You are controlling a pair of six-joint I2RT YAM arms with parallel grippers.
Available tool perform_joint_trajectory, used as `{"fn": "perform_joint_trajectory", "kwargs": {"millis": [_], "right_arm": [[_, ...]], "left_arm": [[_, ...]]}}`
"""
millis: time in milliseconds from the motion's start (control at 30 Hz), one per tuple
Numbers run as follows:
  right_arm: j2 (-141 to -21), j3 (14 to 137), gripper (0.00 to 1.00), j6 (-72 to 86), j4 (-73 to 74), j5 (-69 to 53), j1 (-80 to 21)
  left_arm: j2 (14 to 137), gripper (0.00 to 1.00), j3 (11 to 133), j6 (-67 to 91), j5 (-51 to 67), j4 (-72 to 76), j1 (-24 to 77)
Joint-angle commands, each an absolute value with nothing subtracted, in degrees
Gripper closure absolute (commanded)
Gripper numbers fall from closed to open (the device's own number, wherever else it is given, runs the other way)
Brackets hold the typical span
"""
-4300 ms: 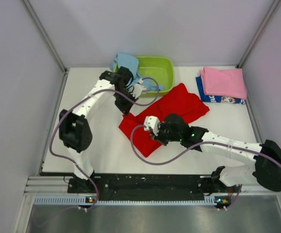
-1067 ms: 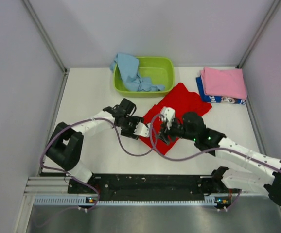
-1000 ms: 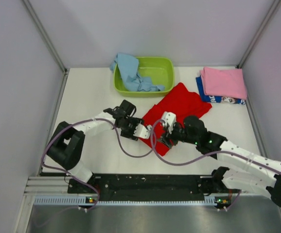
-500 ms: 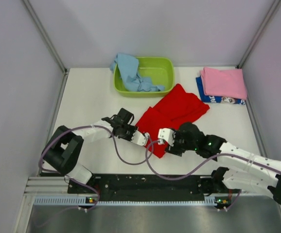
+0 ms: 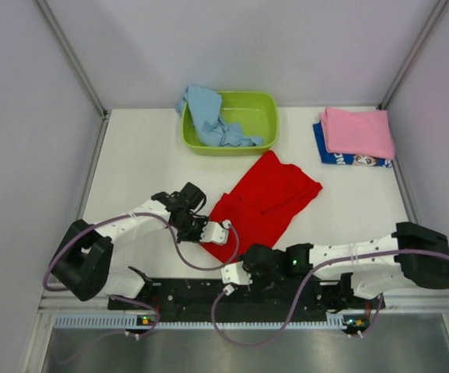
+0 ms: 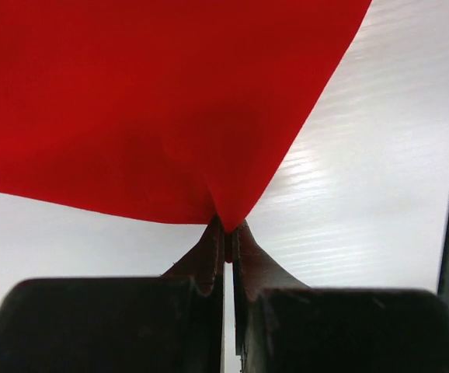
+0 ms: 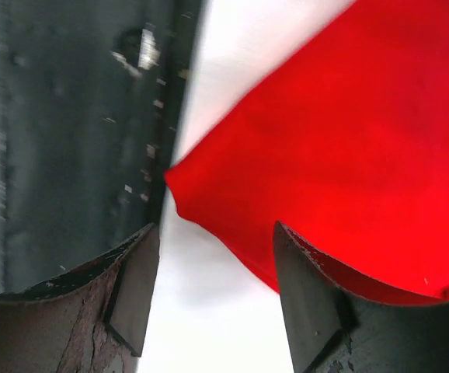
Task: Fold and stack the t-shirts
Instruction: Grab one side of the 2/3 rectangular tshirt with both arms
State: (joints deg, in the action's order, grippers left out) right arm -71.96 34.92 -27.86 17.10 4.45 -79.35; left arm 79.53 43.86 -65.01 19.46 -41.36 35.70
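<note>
Tightly, left hand pinches smooth red t-shirt.

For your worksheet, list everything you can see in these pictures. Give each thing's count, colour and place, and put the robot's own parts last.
red t-shirt: 1, red, spread mid-table, near corner pinched
light blue t-shirt: 1, light blue, draped over the basin's left rim
pink t-shirt: 1, pink, folded, far right, on top of the dark blue one
dark blue t-shirt: 1, dark blue with print, under the pink one
basin: 1, lime green, far middle of the table
table: 1, white
left gripper: 1, black, shut on the red t-shirt's corner
right gripper: 1, black, open, near table edge, red cloth ahead
</note>
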Motion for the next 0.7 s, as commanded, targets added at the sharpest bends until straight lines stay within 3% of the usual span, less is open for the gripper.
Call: {"fn": "perform_joint_trajectory", "kwargs": {"millis": [0,400,467,567,600,667], "right_arm": [[-78.2,38.4,0.41,-26.5,14.6,5.7,-84.0],[-85.3,41.1,0.43,-18.5,11.5,-1.4,-84.8],[-87.2,41.8,0.54,-17.7,12.2,-0.3,-84.8],[-87.0,42.1,0.92,-16.3,13.2,1.6,-84.7],[-86.4,42.3,0.98,-15.6,13.5,1.2,-84.8],[-83.8,42.8,1.00,-13.9,15.1,0.2,-84.8]], "left_arm": [[76.6,1.00,42.5,-62.4,22.7,-45.7,36.2],[77.0,1.00,42.8,-61.3,22.9,-46.2,37.0],[76.9,1.00,42.9,-61.3,22.8,-46.8,37.2],[76.3,1.00,43.6,-61.3,22.4,-48.7,37.1],[75.9,1.00,44.0,-61.3,22.3,-49.9,37.2],[74.7,1.00,44.8,-61.4,22.6,-52.1,37.2]]}}
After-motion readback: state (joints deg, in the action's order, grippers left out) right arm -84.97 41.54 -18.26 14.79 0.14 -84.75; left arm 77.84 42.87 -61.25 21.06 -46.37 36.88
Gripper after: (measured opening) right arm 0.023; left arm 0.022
